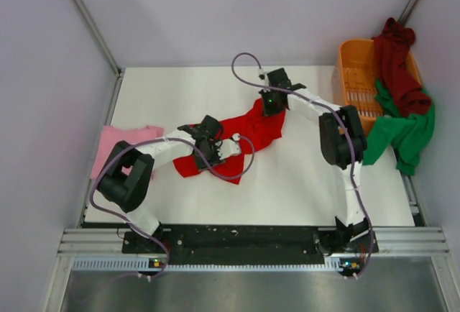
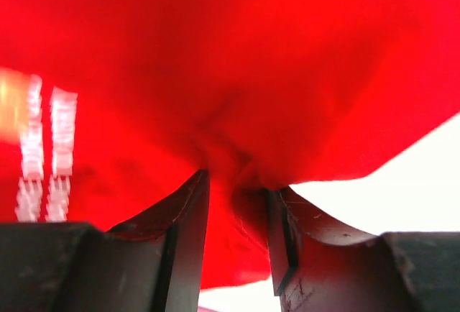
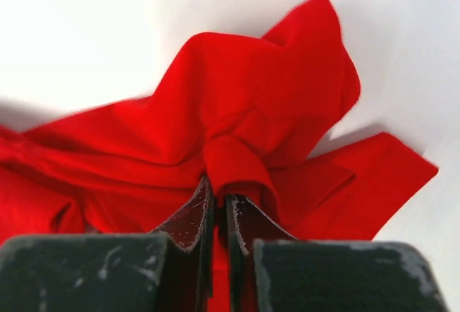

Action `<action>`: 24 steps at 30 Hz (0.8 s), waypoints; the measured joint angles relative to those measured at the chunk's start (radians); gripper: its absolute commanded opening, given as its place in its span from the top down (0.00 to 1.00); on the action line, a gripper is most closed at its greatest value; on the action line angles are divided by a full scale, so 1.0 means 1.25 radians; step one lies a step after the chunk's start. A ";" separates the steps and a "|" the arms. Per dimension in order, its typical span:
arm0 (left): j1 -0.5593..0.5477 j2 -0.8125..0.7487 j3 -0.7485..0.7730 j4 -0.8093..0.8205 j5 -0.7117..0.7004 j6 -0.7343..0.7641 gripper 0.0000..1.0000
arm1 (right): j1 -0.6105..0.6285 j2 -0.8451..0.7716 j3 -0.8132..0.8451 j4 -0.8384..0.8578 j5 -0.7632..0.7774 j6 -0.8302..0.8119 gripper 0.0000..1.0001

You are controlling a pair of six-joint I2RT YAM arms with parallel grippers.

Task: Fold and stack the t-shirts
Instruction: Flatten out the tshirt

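The bright red t-shirt (image 1: 248, 134) lies bunched across the middle of the white table, stretched between both grippers. My left gripper (image 1: 206, 152) is closing on its near left part; in the left wrist view red cloth (image 2: 237, 96) fills the frame and a fold sits between the fingers (image 2: 188, 233). My right gripper (image 1: 271, 105) is shut on the far right part, pinching a fold of red cloth (image 3: 237, 161). A pink t-shirt (image 1: 121, 143) lies flat at the left edge. A maroon t-shirt (image 1: 397, 64) and a green t-shirt (image 1: 402, 129) hang over the basket.
An orange slotted basket (image 1: 353, 82) stands at the table's far right. White table surface (image 1: 187, 93) lies beyond the red shirt. Grey walls close in on both sides. Cables loop over both arms.
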 measured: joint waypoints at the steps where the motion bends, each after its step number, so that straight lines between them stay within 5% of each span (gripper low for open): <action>1: 0.022 0.001 0.002 0.011 -0.013 0.004 0.61 | -0.016 -0.048 -0.070 0.002 0.006 0.003 1.00; 4: 0.111 0.027 0.028 0.041 -0.069 0.013 0.59 | -0.049 -0.178 -0.223 -0.021 0.029 0.013 0.93; 9: 0.258 0.115 0.141 0.084 -0.168 0.023 0.34 | -0.060 -0.419 -0.462 -0.024 0.016 0.066 0.63; 13: 0.304 0.091 0.174 0.063 -0.141 0.064 0.21 | -0.062 -0.553 -0.568 -0.032 0.018 0.087 0.49; 19: 0.286 -0.020 0.179 -0.033 0.075 0.114 0.17 | -0.138 -0.609 -0.591 -0.028 0.018 0.099 0.44; 24: 0.273 0.036 0.253 -0.048 0.123 0.054 0.26 | -0.163 -0.545 -0.551 -0.029 0.012 0.100 0.44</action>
